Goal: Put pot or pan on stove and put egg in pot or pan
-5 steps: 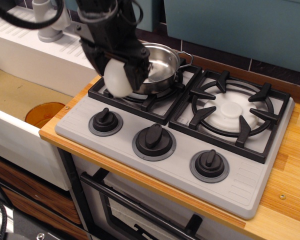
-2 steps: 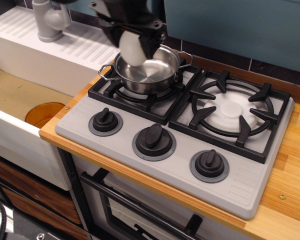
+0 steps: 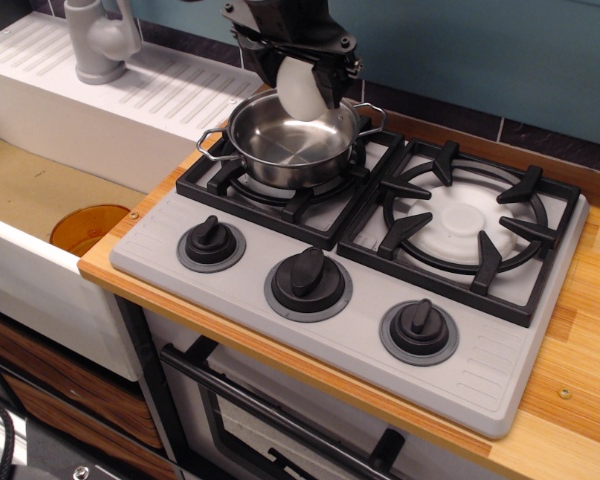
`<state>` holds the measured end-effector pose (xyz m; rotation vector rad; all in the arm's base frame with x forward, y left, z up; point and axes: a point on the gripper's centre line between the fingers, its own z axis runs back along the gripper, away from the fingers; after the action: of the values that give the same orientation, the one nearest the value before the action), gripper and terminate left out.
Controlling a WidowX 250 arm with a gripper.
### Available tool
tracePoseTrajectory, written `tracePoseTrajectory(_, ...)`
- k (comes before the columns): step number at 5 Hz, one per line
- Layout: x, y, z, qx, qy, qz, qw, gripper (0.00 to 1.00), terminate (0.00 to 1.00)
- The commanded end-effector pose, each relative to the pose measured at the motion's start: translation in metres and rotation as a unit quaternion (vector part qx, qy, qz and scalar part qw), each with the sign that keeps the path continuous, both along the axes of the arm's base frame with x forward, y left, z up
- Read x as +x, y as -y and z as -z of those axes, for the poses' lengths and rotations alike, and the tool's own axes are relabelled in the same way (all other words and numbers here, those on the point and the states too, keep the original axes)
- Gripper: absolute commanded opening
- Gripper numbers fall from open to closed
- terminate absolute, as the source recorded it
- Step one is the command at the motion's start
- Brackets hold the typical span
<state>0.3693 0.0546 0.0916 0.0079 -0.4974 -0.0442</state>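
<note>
Wooden tabletop (image 3: 580,330) carries the grey stove (image 3: 360,330); two black grates, three knobs along the front. Pot (image 3: 292,142) sits on the left grate, steel, shallow, a loop handle showing at each side, inside bare. Tool (image 3: 305,75) hangs over the pot's far rim, black, pinching the egg (image 3: 302,88) between its fingers. Egg white, smooth, held above the pot, not touching it. Right burner's white disc (image 3: 467,222) uncovered.
</note>
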Motion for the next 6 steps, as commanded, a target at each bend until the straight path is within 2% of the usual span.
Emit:
tracePoseTrajectory(1,0.008,0.003,-0.024,0.006,0.019,0.007,0.9998,1.00,0.00)
tracePoseTrajectory(3,-0.002,0.011,-0.037,0.016,0.006,-0.005,0.9998,1.00,0.00)
tracePoseTrajectory(5,-0.007,0.013,-0.061,0.054,-0.030,-0.014,0.9980,1.00,0.00)
tracePoseTrajectory(6,-0.005,0.019,-0.065,0.058,-0.061,-0.022,0.9962,1.00,0.00)
